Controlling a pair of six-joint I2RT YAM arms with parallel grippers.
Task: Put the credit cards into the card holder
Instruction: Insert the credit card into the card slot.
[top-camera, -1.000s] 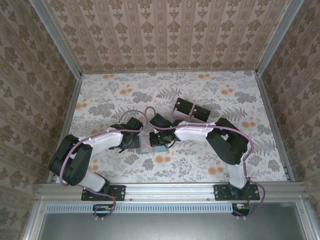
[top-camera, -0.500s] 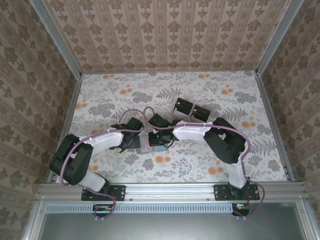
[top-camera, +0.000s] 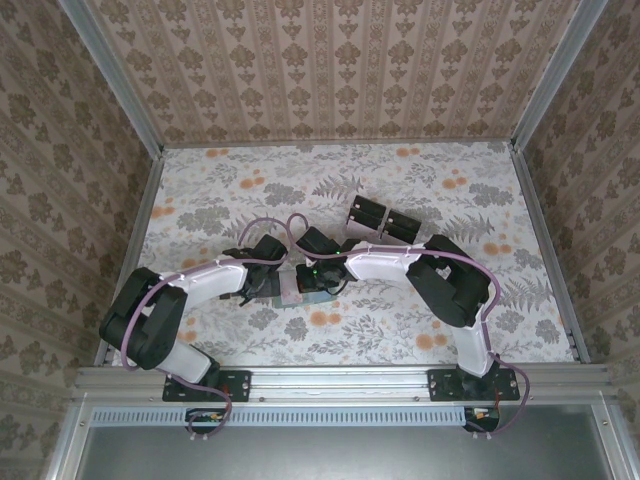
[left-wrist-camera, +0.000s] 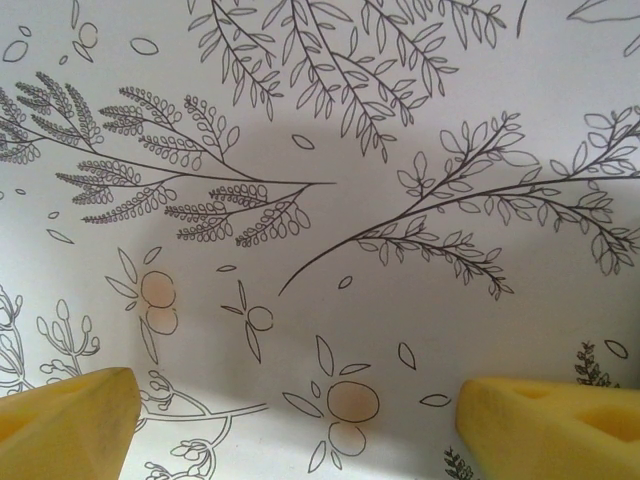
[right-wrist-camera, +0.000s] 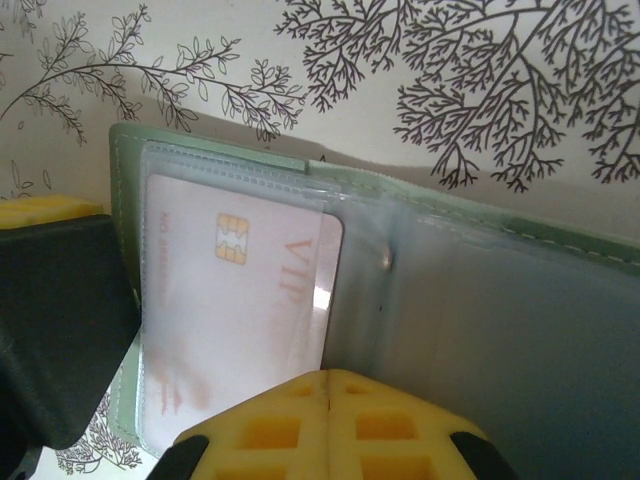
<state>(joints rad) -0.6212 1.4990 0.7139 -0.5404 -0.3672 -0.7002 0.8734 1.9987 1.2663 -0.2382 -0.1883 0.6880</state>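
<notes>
Pressing together, the yellow fingertips of the right pincer are seen clenched, their pads met along a thin seam over the middle of the card holder; whether a leaf of the holder is nipped between them cannot be told. The holder is laid open and flat on the table. Its long axis is run from left to right across the right wrist view and dipped slightly toward the right, and its green rim is shown along the far and left edges. One credit card is lodged under the clear pocket of the holder's left half, set crosswise to the holder's long axis. The card's own long axis is run from far to near, its gold chip is placed toward the far end, and its "VIP" lettering is turned sideways. The holder's right half is covered by a cloudy grey-blue sleeve. The left pincer is held released, its two yellow fingertips spread wide apart over bare patterned table just left of the holder. A clear tray with black blocks is set well beyond the holder, to its far right.
</notes>
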